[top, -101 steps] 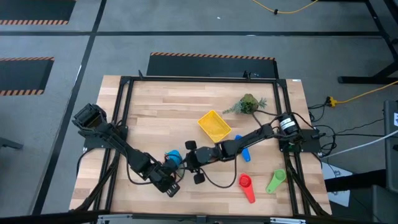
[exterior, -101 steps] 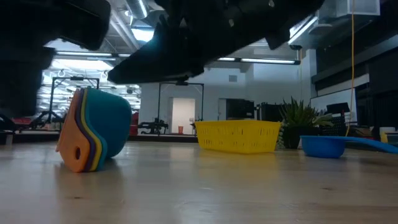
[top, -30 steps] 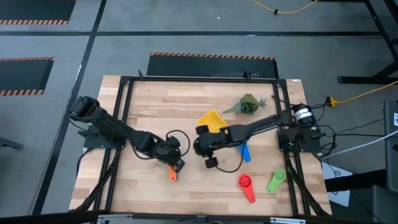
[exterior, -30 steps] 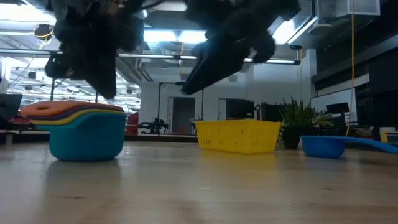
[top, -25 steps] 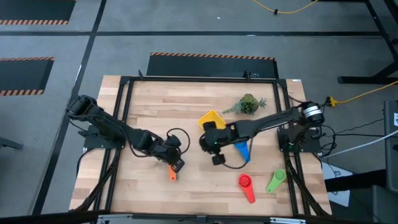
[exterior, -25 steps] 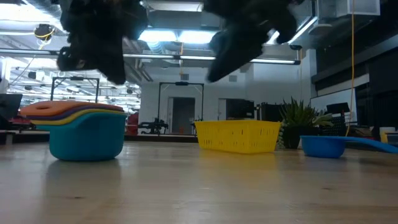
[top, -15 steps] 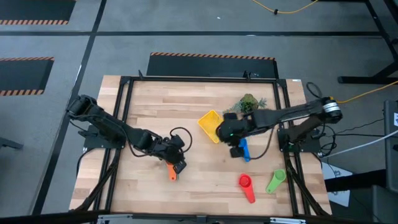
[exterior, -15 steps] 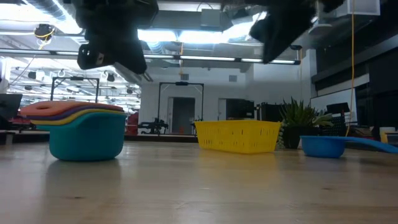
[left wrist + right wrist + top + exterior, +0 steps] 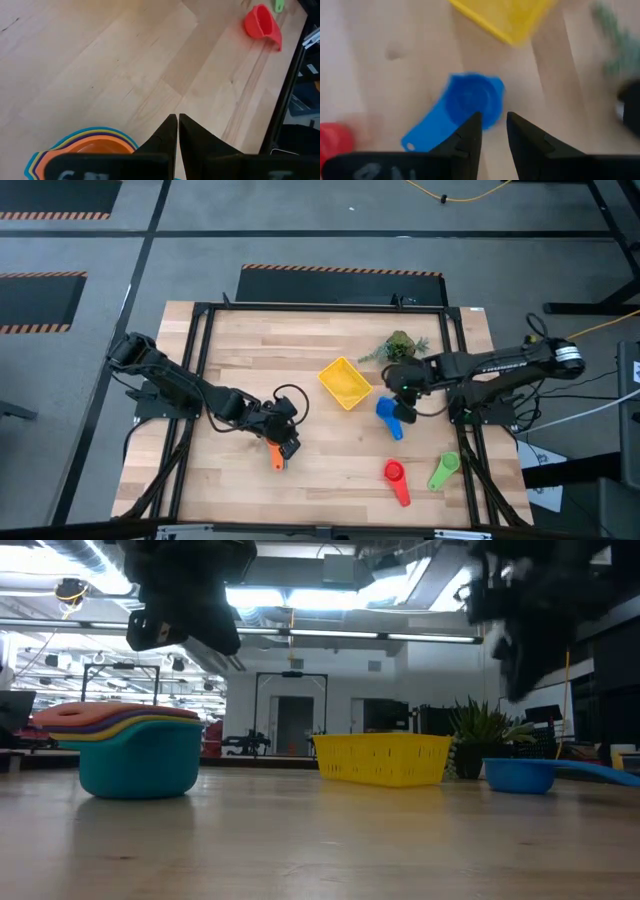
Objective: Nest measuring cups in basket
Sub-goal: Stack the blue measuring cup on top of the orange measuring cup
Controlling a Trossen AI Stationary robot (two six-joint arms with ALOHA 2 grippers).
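Left gripper (image 9: 289, 448) sits front-left of table centre, fingers (image 9: 172, 131) pressed together, nothing between them. The nested cup stack (image 9: 135, 750) stands upright on the table (image 9: 300, 350) right at it; wrist view puts the stack (image 9: 85, 150) just under and beside the fingertips, whether touching I can't tell. Its orange handle (image 9: 277, 459) runs toward the front edge.

Right gripper (image 9: 405, 412) is above the blue measuring cup (image 9: 388, 415), just right of the yellow basket (image 9: 345, 382). Fingers (image 9: 470, 131) slightly apart, holding nothing; the blue cup (image 9: 462, 111) lies on the wood beyond the tips. Cup long axis runs roughly back-to-front on the table, bowl toward the basket, handle toward the front.

Red cup (image 9: 396, 480) and green cup (image 9: 444, 470) lie loose front-right, near each other, red handle pointing front, green bowl at the back end. Plant sprig (image 9: 400, 346) sits behind the basket's right side.
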